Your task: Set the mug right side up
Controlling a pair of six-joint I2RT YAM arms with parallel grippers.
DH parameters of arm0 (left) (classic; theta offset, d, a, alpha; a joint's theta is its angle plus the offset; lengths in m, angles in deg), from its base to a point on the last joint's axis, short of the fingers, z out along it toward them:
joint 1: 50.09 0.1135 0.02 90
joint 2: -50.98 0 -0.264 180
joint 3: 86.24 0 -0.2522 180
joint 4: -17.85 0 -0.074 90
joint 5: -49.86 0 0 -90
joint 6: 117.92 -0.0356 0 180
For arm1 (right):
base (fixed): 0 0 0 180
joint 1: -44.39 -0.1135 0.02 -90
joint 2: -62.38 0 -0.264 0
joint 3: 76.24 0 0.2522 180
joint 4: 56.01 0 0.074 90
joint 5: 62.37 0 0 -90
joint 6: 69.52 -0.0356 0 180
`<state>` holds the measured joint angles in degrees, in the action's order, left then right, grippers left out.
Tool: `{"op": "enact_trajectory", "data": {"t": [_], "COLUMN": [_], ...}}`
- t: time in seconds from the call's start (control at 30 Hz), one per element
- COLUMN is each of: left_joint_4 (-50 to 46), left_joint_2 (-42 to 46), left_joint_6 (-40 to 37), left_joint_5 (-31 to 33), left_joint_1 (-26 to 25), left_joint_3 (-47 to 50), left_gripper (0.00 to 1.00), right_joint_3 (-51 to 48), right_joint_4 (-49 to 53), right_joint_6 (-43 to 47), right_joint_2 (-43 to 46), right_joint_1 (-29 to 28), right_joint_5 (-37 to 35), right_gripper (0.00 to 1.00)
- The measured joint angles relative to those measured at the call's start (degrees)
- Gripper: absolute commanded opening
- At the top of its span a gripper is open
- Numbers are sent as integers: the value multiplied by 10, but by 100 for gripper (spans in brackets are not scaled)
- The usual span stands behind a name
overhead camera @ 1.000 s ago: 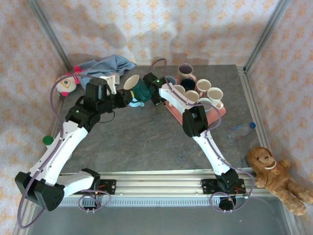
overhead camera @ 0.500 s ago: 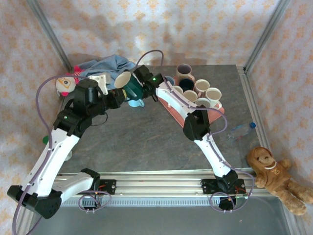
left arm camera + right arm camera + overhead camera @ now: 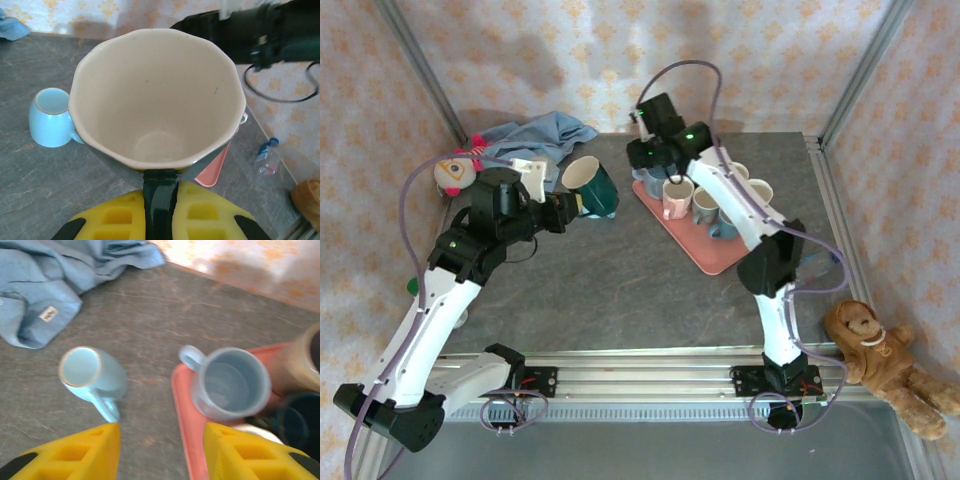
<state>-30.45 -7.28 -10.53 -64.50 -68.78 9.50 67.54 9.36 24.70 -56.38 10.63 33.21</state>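
A dark green mug (image 3: 592,187) with a cream inside hangs above the table's back left, tilted with its mouth up and towards the left. My left gripper (image 3: 564,208) is shut on its green handle; in the left wrist view the mug (image 3: 157,100) sits just past the gripper (image 3: 161,192), mouth facing the camera. My right gripper (image 3: 648,152) hovers open to the mug's right, apart from it, with nothing between its fingers (image 3: 95,447). It (image 3: 162,440) stands above the pink tray's left edge.
The pink tray (image 3: 705,255) carries several upright mugs, among them a grey-blue one (image 3: 230,382). A light blue mug (image 3: 92,372) stands upside down left of the tray. A blue cloth (image 3: 535,135), plush toy (image 3: 455,172), bottle (image 3: 815,263) and teddy bear (image 3: 880,355) ring the edges.
My right gripper let go of the green mug, opened, and rose almost straight up. The left gripper kept the mug by its handle.
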Motion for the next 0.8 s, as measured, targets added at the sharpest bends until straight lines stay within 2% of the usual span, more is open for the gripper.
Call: {"op": "enact_trajectory", "data": {"t": [0.27,0.47,0.6,0.8], "left_joint_4": [34,94,149,216], "left_joint_2": [-37,-52,-83,-146], "left_joint_6": [-75,-130,-136,-146], "left_joint_5": [-45,-33,-33,-11], "left_joint_1": [-7,-75,-118,-149], "left_joint_3": [5,47,69,83], "left_gripper": [0,0,0,0], "right_joint_3": [-227,-361,-408,-455], "right_joint_4": [-38,-78,-91,-112], "right_joint_6": [-19,-59,-86,-120], "right_joint_2": [197,325,378,405], "right_joint_1": [115,220,269,315], "right_joint_5": [10,56,87,126], "right_gripper": [47,48,49,49]}}
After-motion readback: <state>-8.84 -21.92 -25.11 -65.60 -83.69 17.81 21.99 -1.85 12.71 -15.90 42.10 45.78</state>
